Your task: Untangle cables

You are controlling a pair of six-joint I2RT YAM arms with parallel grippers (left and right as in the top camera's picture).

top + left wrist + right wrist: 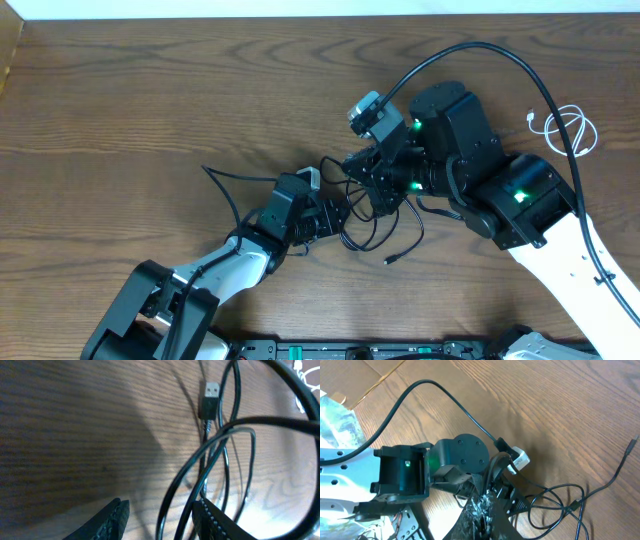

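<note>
Right gripper (pixel 487 502) pinched shut on thin black looped cables (pixel 207 407), prob. anchoring tangle. Left gripper (pixel 160 515) half-open, jaws astride two strands, ready to pull.

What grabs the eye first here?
The black cables lie tangled mid-table, with the left gripper and right gripper both at the knot. In the left wrist view a black loop runs between the open jaws, with a USB plug lying beyond. A white cable sits coiled alone near the table's right edge.
</note>
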